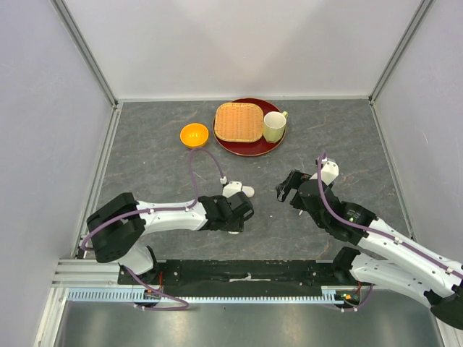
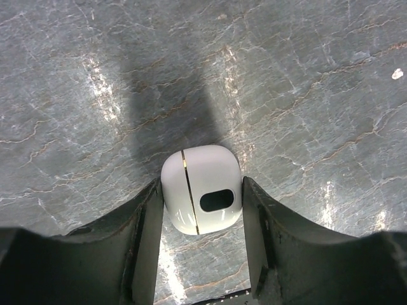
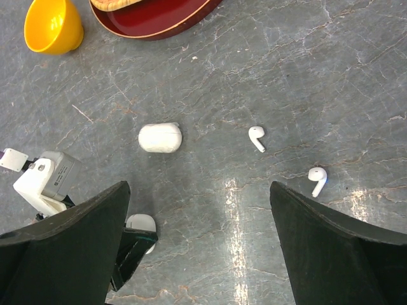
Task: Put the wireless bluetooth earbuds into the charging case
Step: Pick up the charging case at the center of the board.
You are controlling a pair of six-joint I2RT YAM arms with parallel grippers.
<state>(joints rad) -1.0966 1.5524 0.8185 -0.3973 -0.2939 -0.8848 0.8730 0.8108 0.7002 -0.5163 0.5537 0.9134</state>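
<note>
My left gripper is shut on a closed white charging case that lies on the grey table, one finger against each side. That held case also shows in the right wrist view. A second closed white case lies free on the table, also seen from above. Two white earbuds, one and another, lie to the right of it. My right gripper is open and empty above the table, nearer than the earbuds. From above, my left gripper and right gripper face each other; one of the earbuds is hidden there.
An orange bowl stands at the back left. A red plate behind holds a woven tray and a pale cup. The left wrist camera housing is near the held case. Walls enclose the table.
</note>
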